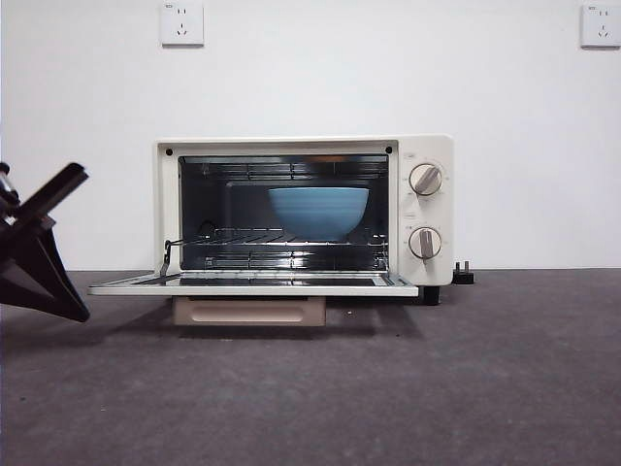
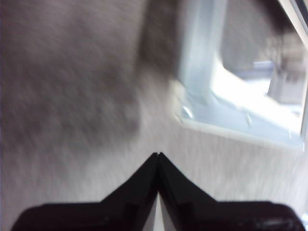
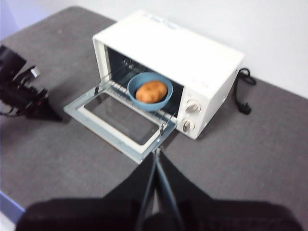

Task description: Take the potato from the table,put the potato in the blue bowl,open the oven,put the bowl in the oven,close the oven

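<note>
The cream-white oven (image 1: pixel 303 216) (image 3: pixel 168 72) stands on the dark grey table (image 1: pixel 388 388) with its glass door (image 1: pixel 252 284) (image 3: pixel 120 124) folded down flat. On the wire rack inside sits the blue bowl (image 1: pixel 318 212) (image 3: pixel 150 91), and the orange-brown potato (image 3: pixel 151 91) lies in it. My left gripper (image 1: pixel 70 313) (image 2: pixel 158 155) (image 3: pixel 55 118) is shut and holds nothing, low at the table left of the door's corner. High above the table in front of the oven, my right gripper (image 3: pixel 157 151) is shut and empty.
A black power cord and plug (image 3: pixel 242 91) (image 1: pixel 463 275) lie on the table at the oven's knob side. Two knobs (image 1: pixel 425 179) face front. A white wall with two sockets (image 1: pixel 181 21) stands behind.
</note>
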You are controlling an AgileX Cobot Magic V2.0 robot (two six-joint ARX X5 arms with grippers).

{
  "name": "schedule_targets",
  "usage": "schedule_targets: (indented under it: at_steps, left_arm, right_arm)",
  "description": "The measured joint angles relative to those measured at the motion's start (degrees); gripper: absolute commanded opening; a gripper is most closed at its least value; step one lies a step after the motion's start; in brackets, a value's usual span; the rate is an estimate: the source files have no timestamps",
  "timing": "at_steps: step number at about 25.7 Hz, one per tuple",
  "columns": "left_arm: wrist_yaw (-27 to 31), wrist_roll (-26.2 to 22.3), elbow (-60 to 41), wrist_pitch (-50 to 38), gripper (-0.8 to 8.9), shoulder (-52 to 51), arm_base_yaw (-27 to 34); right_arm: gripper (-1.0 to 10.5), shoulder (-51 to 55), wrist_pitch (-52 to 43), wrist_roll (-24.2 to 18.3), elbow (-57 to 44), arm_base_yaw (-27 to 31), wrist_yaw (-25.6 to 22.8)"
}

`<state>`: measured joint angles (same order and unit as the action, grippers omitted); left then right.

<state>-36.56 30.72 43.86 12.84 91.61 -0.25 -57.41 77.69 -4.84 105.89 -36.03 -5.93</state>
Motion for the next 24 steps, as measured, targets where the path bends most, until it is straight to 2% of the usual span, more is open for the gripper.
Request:
schedule_targets:
  at_steps: [9,20,24]
  left_arm:
    - [0.61,7.72,-0.04,-7.08,-0.07,2.43,0.0]
    - [1.95,10.38,-0.04,-9.9,-0.07,2.62,0.0]
    - [0.5,11.65,-0.09,-11.56,-0.07,2.78,0.07]
  right_arm:
    - [-0.1,4.85,0.02,1.4,-8.7,0.0,1.03]
    - [-0.1,5.42,0.0,1.62,-10.73,0.0,1.09]
    - [-0.1,5.42,0.02,1.62,-10.73,0.0,1.22]
